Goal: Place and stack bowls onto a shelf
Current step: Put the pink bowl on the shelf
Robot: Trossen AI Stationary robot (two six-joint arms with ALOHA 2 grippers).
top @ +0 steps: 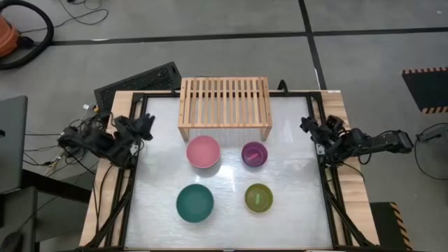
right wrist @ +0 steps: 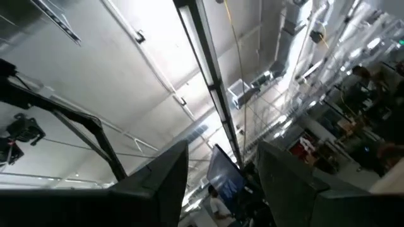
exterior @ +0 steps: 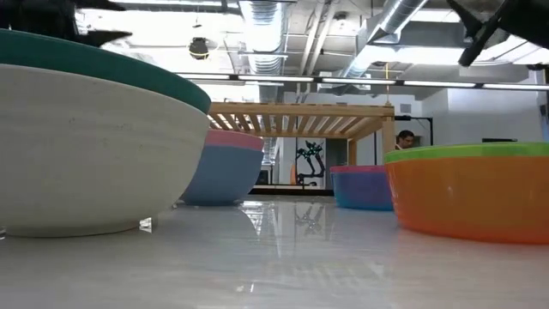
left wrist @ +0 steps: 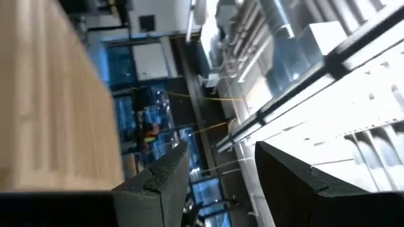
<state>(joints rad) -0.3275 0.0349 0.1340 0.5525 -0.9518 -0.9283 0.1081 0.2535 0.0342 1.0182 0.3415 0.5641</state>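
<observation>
Four bowls sit on the white table in front of the light-wood shelf: pink, purple, teal and olive-green. The low view shows single two-toned bowls. The teal bowl is cream-white outside, the pink blue-grey, and the green orange-red. The purple bowl stands beside them. My left gripper is moving, open, at the table's left edge. My right gripper is moving, open, at the right edge. Both wrist views look up at the ceiling.
The shelf stands at the table's far edge, its slatted top bare. A black slatted panel lies behind the table's far-left corner. A dark frame rail borders the table's sides. Bare table lies between the bowls and both arms.
</observation>
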